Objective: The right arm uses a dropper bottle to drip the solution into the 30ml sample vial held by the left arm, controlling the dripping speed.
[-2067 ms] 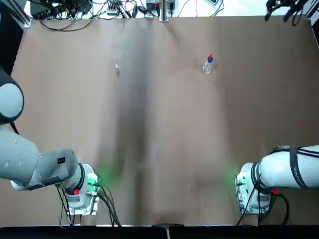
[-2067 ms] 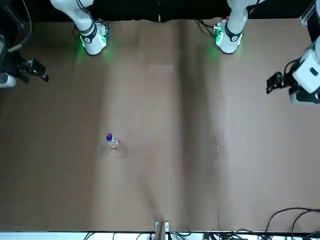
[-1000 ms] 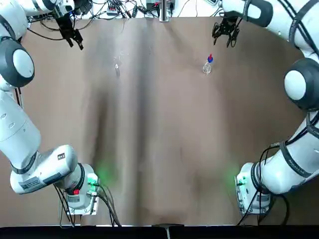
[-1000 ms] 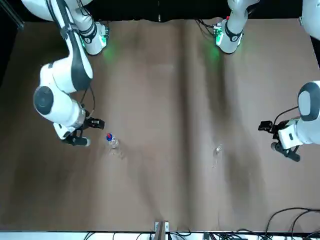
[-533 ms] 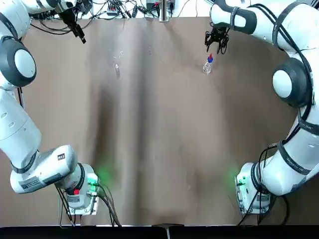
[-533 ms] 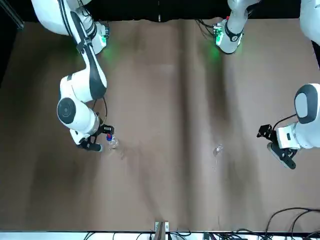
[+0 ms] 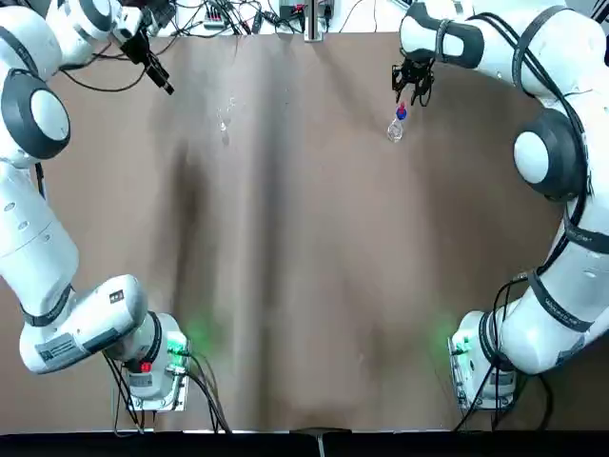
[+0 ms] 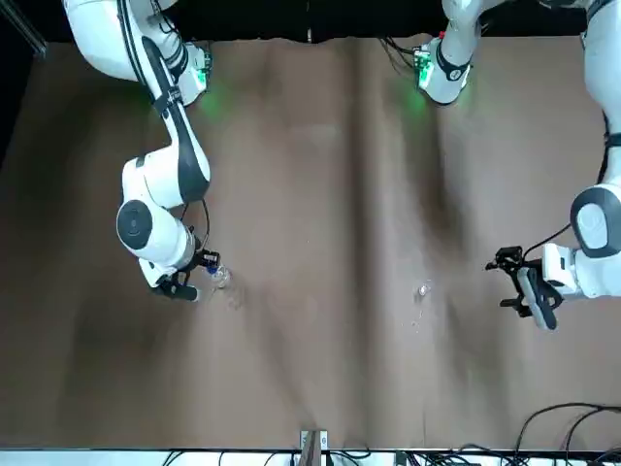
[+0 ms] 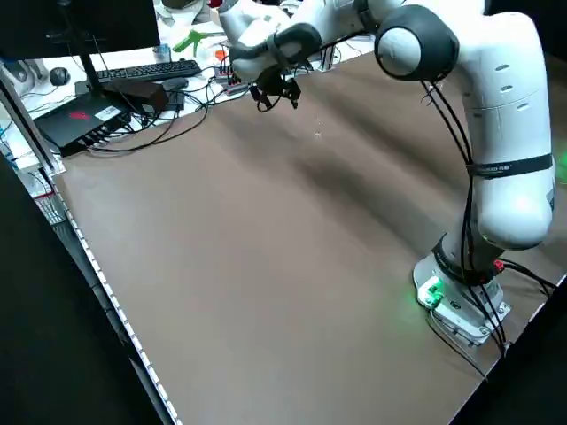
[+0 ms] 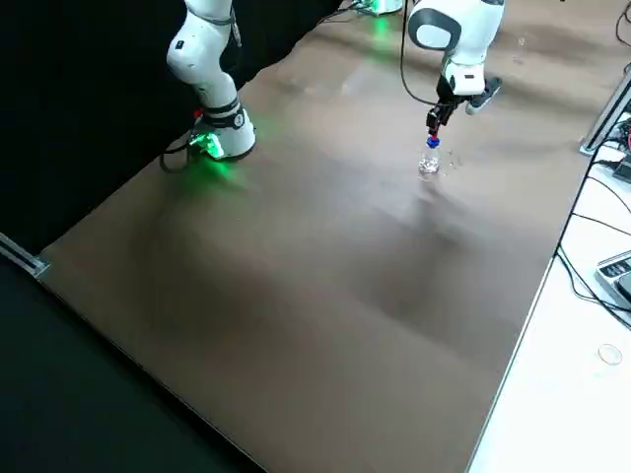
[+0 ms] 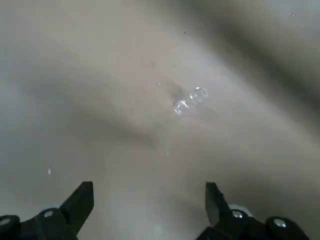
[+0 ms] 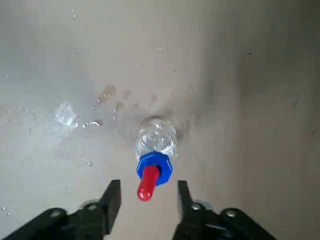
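The dropper bottle [image 7: 397,125] stands upright at the far right of the brown table, its red bulb and blue collar on top. My right gripper [image 7: 412,84] hovers just above and beyond it, open. In the right wrist view the red bulb [image 12: 146,183] shows between the spread fingers [image 12: 113,199], with a gap on each side. The 30ml sample vial [image 7: 223,124] stands at the far left, clear and faint. Some way off it, toward the table's left edge, my left gripper [image 7: 158,72] is open; the left wrist view shows the vial [image 11: 190,100] well ahead of the gripper [image 11: 147,200].
Cables and power strips [image 7: 219,14] run along the table's far edge, with a metal post [image 7: 312,21] at its middle. A keyboard [image 9: 146,71] and a monitor stand lie beyond the far left corner. Wet marks [image 12: 107,107] speckle the cloth by the bottle.
Both arms swung in from the table's sides. The right gripper closed in over the dropper bottle's bulb. The left gripper shifted toward the vial.
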You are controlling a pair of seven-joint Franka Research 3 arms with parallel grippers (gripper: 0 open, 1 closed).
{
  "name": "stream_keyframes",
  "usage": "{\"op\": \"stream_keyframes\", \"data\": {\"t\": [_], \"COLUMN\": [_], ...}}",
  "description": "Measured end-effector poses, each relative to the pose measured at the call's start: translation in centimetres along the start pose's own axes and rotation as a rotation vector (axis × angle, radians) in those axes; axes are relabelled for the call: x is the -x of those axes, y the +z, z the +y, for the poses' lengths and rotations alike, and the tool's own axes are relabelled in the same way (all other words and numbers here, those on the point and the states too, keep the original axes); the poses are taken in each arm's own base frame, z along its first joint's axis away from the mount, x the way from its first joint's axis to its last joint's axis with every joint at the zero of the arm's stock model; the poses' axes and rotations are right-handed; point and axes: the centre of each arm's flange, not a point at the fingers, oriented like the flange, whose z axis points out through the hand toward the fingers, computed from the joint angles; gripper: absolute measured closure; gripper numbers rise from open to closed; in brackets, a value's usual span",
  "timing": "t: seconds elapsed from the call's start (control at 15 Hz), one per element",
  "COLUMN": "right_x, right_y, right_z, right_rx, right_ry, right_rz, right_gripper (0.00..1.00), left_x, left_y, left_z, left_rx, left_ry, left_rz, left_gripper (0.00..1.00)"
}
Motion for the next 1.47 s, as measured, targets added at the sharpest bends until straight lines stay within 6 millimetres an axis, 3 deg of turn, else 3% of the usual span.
{"op": "stream_keyframes", "data": {"t": [0.4, 0.67, 0.8, 1.2, 1.47], "right_x": [-0.3, -0.3, -0.3, -0.3, -0.3], "right_y": [0.9, 0.9, 0.9, 1.1, 1.2], "right_z": [0.0, 0.0, 0.0, 0.0, 0.0], "right_rx": [0.003, 0.003, 0.003, 0.005, 0.006], "right_ry": [0.001, 0.001, 0.001, 0.002, 0.002], "right_rz": [0.000, 0.001, 0.001, -0.001, -0.002], "right_gripper": [0.58, 0.64, 0.66, 0.69, 0.74], "left_x": [-0.3, -1.9, -1.6, -2.4, -1.7], "left_y": [5.9, 11.6, 13.9, 16.1, 17.2], "left_z": [-1.2, -1.1, -1.0, 0.6, 1.1], "left_rx": [0.033, 0.034, 0.052, 0.082, 0.094], "left_ry": [0.186, 0.331, 0.361, 0.467, 0.550], "left_rz": [0.083, 0.119, 0.141, 0.235, 0.244], "left_gripper": [0.01, 0.00, 0.00, 0.00, 0.00]}}
